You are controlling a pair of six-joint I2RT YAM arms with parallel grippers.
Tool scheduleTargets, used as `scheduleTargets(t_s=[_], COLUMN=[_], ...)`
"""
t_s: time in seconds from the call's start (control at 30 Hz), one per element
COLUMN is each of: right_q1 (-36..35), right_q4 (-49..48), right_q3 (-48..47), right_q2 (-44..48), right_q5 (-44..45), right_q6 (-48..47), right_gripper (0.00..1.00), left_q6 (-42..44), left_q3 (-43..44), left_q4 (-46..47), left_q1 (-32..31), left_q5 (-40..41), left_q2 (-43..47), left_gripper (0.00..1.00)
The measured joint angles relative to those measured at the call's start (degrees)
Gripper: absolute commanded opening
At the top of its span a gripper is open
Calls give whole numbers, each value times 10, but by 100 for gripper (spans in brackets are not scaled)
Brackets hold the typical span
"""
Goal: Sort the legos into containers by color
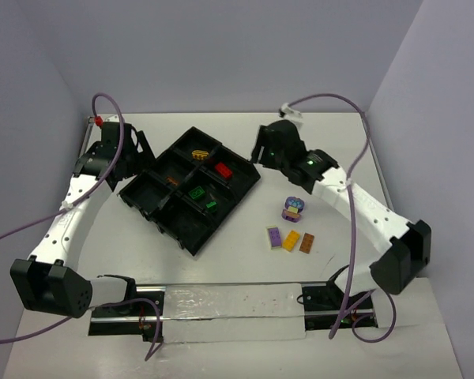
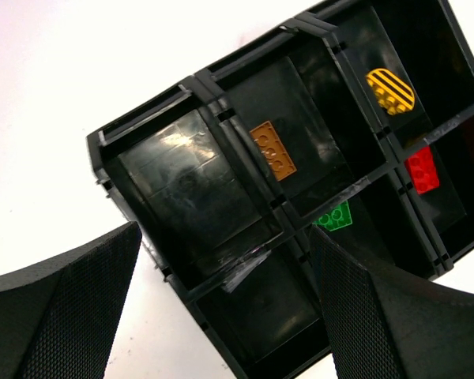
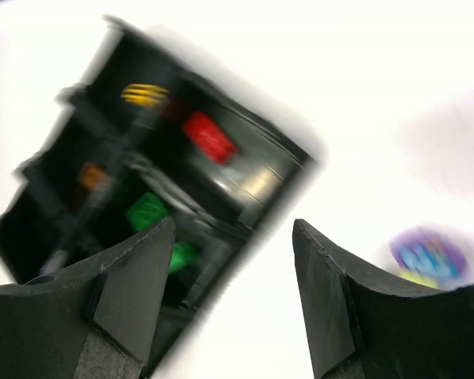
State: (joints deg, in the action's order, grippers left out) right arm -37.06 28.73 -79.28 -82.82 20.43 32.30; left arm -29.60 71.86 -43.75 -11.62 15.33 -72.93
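The black divided tray lies at the table's middle left. It holds a yellow striped piece, a red brick, a green brick, a smaller green brick and an orange brick. To its right on the table lie a rounded purple piece, a purple brick, an orange-yellow brick and a brown brick. My left gripper is open and empty over the tray's left end. My right gripper is open and empty above the tray's right edge.
White walls close the table on three sides. Purple cables loop from both arms. A clear plastic strip lies along the near edge between the arm bases. The right wrist view is blurred.
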Motion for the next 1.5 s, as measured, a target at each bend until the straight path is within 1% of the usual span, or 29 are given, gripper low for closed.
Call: scheduleTargets(t_s=[0.07, 0.17, 0.23, 0.33, 0.5, 0.6, 0.8, 0.9, 1.07, 1.2, 1.37, 1.5], right_q1=[33, 87, 95, 75, 3, -26, -28, -29, -31, -31, -31, -31], right_q4=[27, 72, 90, 103, 113, 109, 105, 92, 76, 67, 56, 49], right_q3=[52, 131, 170, 206, 226, 251, 303, 319, 355, 360, 360, 360], right_q2=[37, 66, 71, 81, 96, 102, 104, 104, 103, 93, 83, 61], right_q5=[-4, -14, -33, -73, -114, -133, -153, -162, -164, -165, -158, -148], right_q6=[50, 91, 101, 102, 94, 93, 92, 92, 96, 96, 94, 88], right_gripper=[69, 69, 69, 70, 73, 76, 75, 72, 64, 62, 62, 66], left_q6=[4, 6, 6, 6, 10, 14, 16, 16, 18, 18, 18, 20], left_q3=[8, 15, 15, 16, 26, 33, 35, 35, 35, 35, 35, 35], left_q4=[1, 4, 4, 3, 1, 0, 1, 1, 1, 1, 1, 1], left_q1=[-6, -15, -22, -28, -30, -30, -30, -30, -31, -34, -37, -37], left_q5=[-2, -7, -8, -8, -8, -6, -4, -4, -4, -5, -6, -6], left_q2=[-11, -24, -28, -33, -45, -46, -45, -45, -45, -45, -45, -43], left_gripper=[95, 94, 94, 94, 94, 94, 94, 94, 94, 94, 94, 94])
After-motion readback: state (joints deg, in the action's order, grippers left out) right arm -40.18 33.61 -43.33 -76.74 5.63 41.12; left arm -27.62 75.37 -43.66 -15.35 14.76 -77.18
